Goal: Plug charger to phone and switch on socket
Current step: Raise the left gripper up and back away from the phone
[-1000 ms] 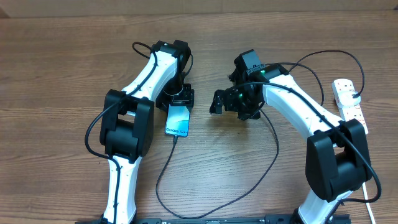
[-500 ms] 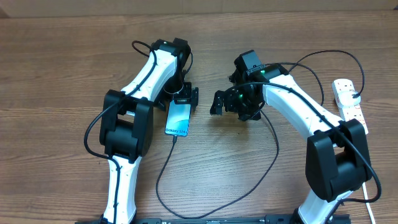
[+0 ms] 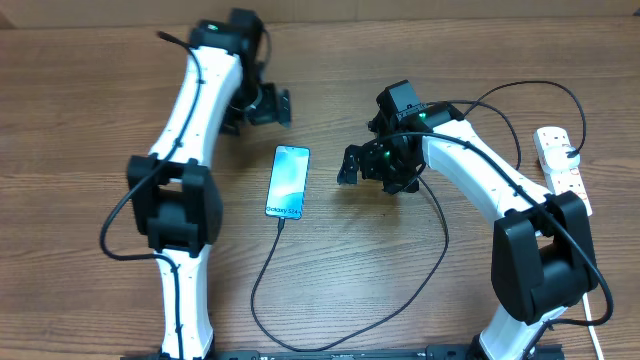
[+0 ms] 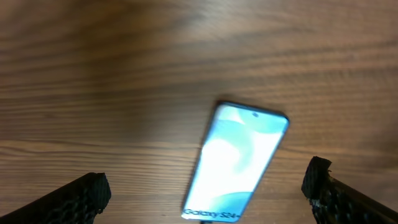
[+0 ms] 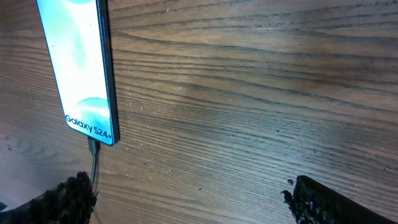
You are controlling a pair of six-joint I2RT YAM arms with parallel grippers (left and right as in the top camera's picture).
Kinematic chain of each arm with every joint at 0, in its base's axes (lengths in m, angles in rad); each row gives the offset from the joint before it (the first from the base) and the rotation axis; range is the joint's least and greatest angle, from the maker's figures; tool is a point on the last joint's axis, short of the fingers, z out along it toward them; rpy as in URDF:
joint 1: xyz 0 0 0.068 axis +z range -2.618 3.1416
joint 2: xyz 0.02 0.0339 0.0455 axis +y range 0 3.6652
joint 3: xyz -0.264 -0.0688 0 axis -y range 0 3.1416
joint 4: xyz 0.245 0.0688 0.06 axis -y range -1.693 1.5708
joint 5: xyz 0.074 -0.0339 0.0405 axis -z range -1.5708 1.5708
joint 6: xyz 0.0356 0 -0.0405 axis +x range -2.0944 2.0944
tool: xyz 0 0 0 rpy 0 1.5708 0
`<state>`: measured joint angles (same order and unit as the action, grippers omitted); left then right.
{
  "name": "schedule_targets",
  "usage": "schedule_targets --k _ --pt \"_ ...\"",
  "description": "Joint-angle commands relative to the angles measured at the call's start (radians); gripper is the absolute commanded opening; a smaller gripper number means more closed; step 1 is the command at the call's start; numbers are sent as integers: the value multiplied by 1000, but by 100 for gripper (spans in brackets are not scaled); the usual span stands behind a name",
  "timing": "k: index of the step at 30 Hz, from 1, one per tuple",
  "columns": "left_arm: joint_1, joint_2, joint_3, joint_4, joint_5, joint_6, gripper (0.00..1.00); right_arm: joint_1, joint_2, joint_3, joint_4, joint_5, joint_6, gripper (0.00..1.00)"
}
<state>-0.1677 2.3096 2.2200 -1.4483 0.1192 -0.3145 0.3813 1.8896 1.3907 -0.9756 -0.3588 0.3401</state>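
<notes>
The phone (image 3: 287,182) lies flat on the wooden table, its blue-teal screen up and the "Galaxy" lettering at its near end. The charger (image 3: 262,275), a thin black cable, meets the phone's near end and loops across the front of the table. Its plug tip (image 5: 93,148) sits at the phone's (image 5: 78,62) bottom edge. My left gripper (image 3: 262,106) hovers open behind the phone, apart from it. In the left wrist view the phone (image 4: 239,162) lies between and beyond the wide-spread fingers (image 4: 78,198). My right gripper (image 3: 362,167) stands open to the phone's right, holding nothing. The socket (image 3: 560,165) lies at the far right.
The socket's white lead (image 3: 600,300) runs down the right edge toward the front. Black arm cables (image 3: 520,100) arc above the right arm. Bare wood lies between the right gripper (image 5: 186,196) and the phone.
My left gripper has opened, let go of the phone's far end and drawn back up and to the left. The phone stays put with the cable at its near end. The right arm has not moved.
</notes>
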Motion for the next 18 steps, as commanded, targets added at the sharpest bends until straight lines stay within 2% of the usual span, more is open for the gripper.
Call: schedule_targets --k 1,18 --pt "39 -22 10 -5 1 11 100 5 -10 4 5 -1 -1 100" --pt "66 -22 9 57 1 11 100 5 -10 4 5 -1 -1 100"
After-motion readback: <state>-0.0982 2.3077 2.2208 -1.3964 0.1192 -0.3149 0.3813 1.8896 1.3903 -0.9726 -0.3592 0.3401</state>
